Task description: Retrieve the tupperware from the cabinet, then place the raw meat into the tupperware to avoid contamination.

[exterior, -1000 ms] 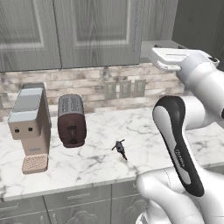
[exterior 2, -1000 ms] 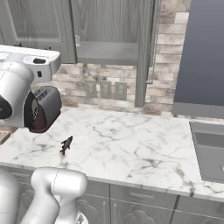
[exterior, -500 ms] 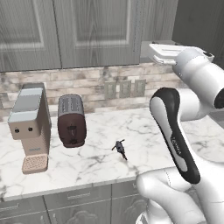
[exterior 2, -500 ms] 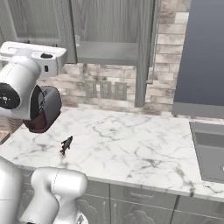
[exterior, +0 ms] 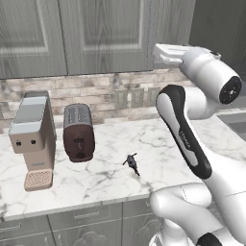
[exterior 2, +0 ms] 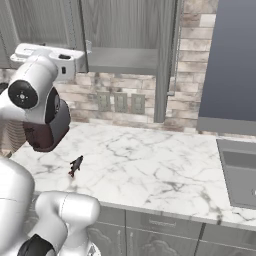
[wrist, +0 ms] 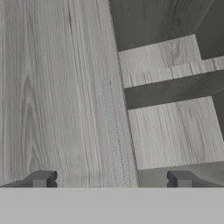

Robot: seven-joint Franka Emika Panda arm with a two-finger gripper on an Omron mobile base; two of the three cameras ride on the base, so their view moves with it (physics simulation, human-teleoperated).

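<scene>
**Claw spread wide at the open cabinet's door edge**

Claw (wrist: 110, 179) stands fully spread, pinching nothing; its two dark fingertips (wrist: 41, 179) rise at 7 and 5 o'clock of the hand view with plain grey wood grain between them. Across that gap runs the thin edge of a cabinet door (wrist: 114, 131), from about 12 o'clock down to 6 o'clock. At 3 o'clock of the hand view, two pale shelf boards (wrist: 175, 131) show with dark hollows between them; whether anything rests on them I cannot tell.

From the right base view, the cabinet (exterior 2: 125, 35) hangs at 12 o'clock with one door (exterior 2: 165, 60) swung out towards the camera, its narrow edge standing upright, and a flat grey shelf (exterior 2: 120, 62) showing inside. The white hand (exterior 2: 55, 55) sits high at 10 o'clock, level with that shelf and just left of the opening.

From the left base view, the hand (exterior: 173, 53) reaches up at 1 o'clock, at the cabinet's lower right corner. On the marble counter (exterior: 158, 139) below, a coffee machine (exterior: 32, 137) stands at 9 o'clock, a dark toaster (exterior: 78, 132) just beside it, and a small dark object (exterior: 131, 162) lies near the centre, well apart from both. The counter's right stretch, towards the sink (exterior 2: 240, 172), lies bare, and its front edge runs unbroken.
</scene>
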